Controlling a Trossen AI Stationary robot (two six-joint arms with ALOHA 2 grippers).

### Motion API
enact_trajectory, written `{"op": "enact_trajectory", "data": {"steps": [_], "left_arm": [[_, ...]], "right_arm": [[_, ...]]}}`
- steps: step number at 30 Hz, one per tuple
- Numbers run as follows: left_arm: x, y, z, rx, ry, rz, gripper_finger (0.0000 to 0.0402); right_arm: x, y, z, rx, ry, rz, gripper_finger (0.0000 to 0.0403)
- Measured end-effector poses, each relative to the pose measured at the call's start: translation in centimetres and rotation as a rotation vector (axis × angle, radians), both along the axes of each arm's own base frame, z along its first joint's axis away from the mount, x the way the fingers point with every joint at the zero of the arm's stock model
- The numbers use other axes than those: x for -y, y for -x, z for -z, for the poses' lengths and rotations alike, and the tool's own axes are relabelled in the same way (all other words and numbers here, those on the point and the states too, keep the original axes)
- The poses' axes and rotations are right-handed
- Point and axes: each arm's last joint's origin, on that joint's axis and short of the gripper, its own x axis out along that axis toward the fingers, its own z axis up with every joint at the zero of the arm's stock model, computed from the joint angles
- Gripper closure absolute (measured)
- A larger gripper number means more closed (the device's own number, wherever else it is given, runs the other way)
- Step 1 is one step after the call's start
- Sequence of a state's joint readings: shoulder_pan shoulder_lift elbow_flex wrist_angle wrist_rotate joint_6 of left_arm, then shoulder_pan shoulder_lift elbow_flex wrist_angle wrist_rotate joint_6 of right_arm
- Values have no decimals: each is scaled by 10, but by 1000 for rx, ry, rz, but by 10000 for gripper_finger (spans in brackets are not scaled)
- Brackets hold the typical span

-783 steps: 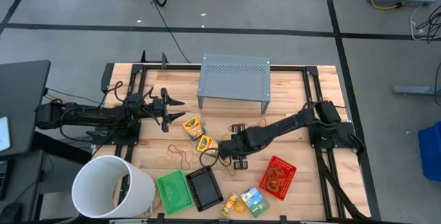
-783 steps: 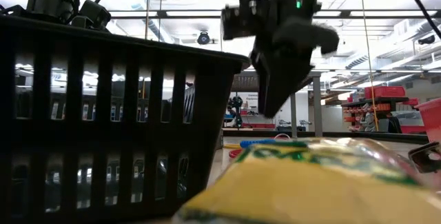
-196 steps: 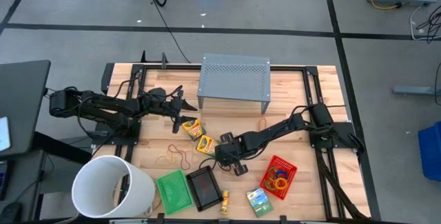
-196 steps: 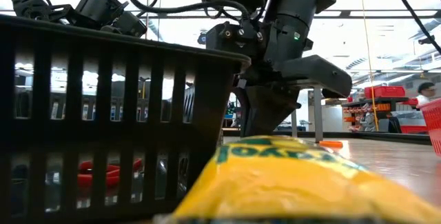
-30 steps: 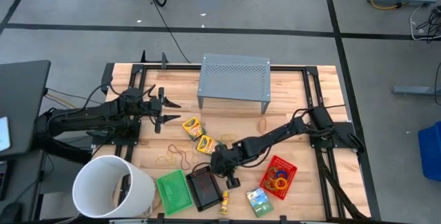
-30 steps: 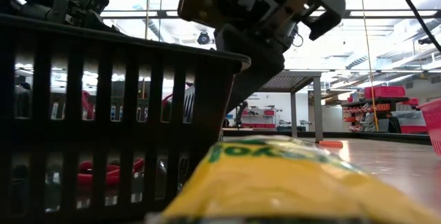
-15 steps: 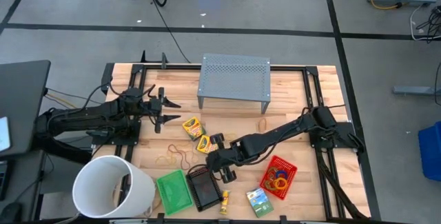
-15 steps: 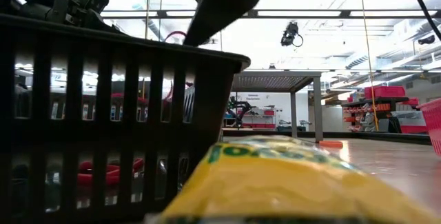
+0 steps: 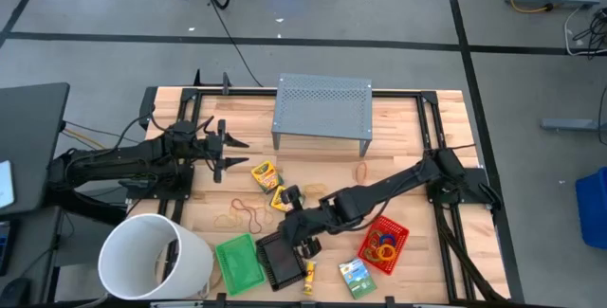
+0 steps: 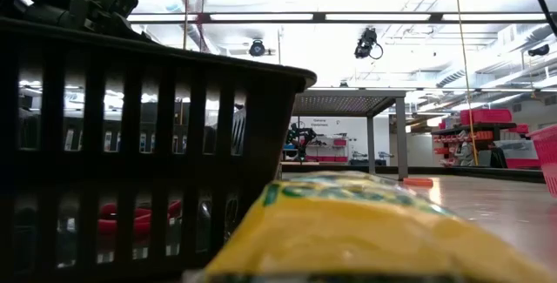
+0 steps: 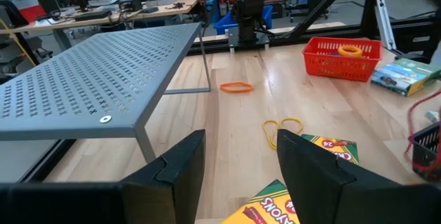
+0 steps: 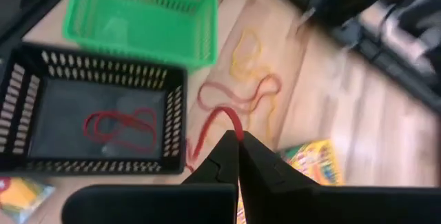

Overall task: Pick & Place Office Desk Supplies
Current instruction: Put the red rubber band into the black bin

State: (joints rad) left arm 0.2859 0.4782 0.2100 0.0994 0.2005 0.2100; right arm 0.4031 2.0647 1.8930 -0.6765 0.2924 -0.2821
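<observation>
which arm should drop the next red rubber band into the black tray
The right. Its gripper is shut on a red rubber band beside the black tray, which already holds one. The left gripper is open and empty, across the table near the grey stand.

The black mesh tray (image 9: 282, 259) sits at the near edge with a red rubber band (image 12: 120, 127) flat inside. The green tray (image 9: 238, 262) lies just to its left and the red tray (image 9: 383, 244) of coloured rings (image 9: 382, 248) to its right. A red band (image 12: 222, 122) hangs pinched above the table. Two crayon boxes (image 9: 273, 185) lie mid-table, and red and yellow bands (image 9: 242, 216) are to their left.
</observation>
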Motion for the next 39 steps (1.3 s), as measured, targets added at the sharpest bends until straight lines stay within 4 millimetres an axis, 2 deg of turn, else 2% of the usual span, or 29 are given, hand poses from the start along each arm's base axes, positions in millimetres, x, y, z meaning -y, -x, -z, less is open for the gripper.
{"op": "enact_trajectory", "data": {"steps": [5, 16, 23, 28, 32, 35, 39], "left_arm": [[0, 0, 0, 0, 0, -2, 216], [0, 0, 0, 0, 0, -2, 216], [0, 0, 0, 0, 0, -2, 216], [0, 0, 0, 0, 0, -2, 216], [0, 0, 0, -4, 3, -1, 216], [0, 0, 1, -8, 10, -1, 216], [0, 0, 1, -11, 13, 8, 216]], "right_arm": [[-9, 2, -19, 41, -49, -23, 403], [-17, 5, -17, -24, -197, -50, 403], [-17, -2, -4, -81, -289, -70, 403], [-19, -13, 19, -146, -353, -115, 403], [-16, -18, 26, -166, -392, -107, 401], [-12, -18, 32, -219, -405, -51, 383], [-5, -21, 40, -253, -433, 26, 333]]}}
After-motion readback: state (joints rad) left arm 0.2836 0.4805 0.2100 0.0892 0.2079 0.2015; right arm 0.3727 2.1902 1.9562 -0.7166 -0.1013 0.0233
